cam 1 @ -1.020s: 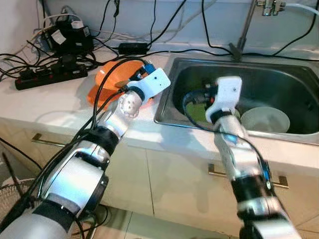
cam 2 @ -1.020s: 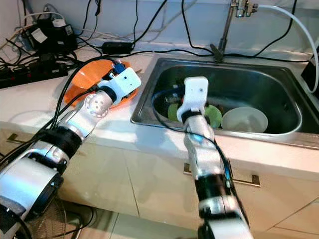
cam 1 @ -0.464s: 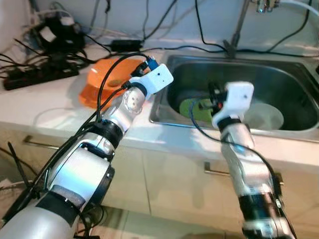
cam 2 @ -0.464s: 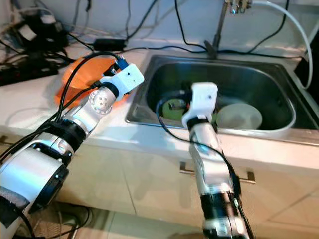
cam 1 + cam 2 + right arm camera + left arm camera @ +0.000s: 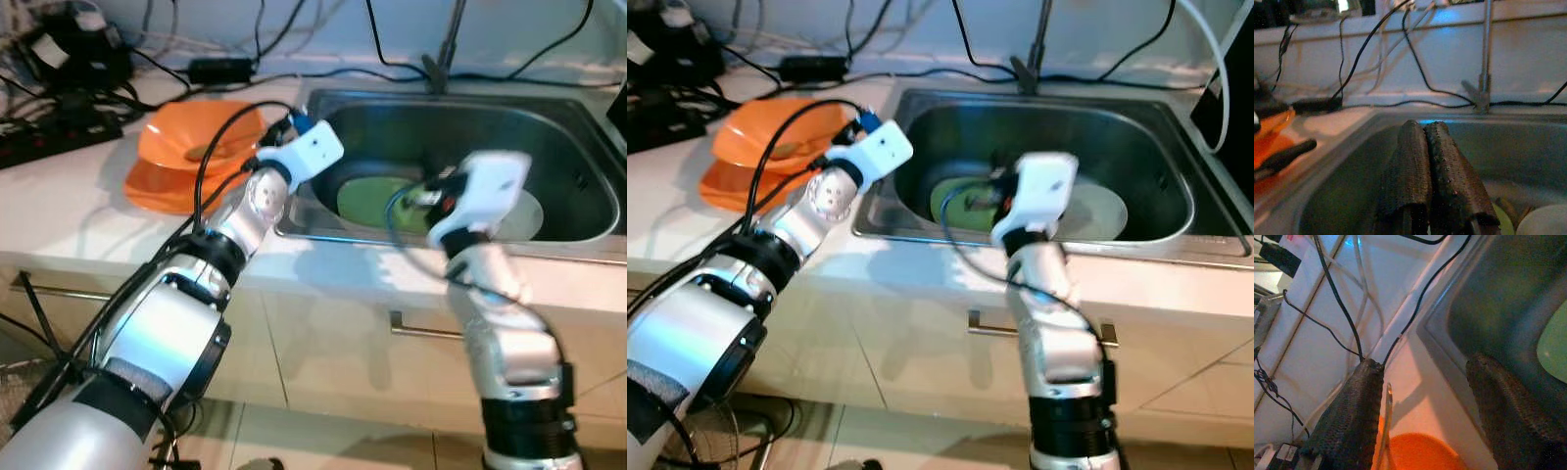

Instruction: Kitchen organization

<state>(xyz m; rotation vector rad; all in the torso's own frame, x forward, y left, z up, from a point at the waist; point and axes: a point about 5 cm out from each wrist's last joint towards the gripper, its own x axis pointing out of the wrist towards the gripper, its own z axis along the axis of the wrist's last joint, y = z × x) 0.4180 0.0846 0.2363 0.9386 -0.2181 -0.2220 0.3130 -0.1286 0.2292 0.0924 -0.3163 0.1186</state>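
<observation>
An orange bowl (image 5: 196, 145) rests on an orange plate (image 5: 157, 186) on the white counter, left of the steel sink (image 5: 549, 117). Inside the sink lie a green plate (image 5: 372, 196) and a white dish (image 5: 1097, 211). My left gripper (image 5: 1425, 363) hovers open over the counter strip between the orange bowl and the sink's left rim, with nothing between its fingers (image 5: 1359, 406). My right gripper (image 5: 1425, 128) is shut and empty, pointing into the sink from above its front edge; its white wrist (image 5: 487, 184) hides part of the dishes.
A faucet (image 5: 446, 39) stands behind the sink. Power strips and tangled black cables (image 5: 59, 64) crowd the counter's back left. A dark object (image 5: 1236, 88) stands at the sink's right. Cabinet fronts with a metal handle (image 5: 421, 330) lie below the counter.
The camera has shifted, so the whole scene sits differently. Relative to the sink, my right wrist has moved right and back toward the front rim. The left gripper stays by the sink's left corner.
</observation>
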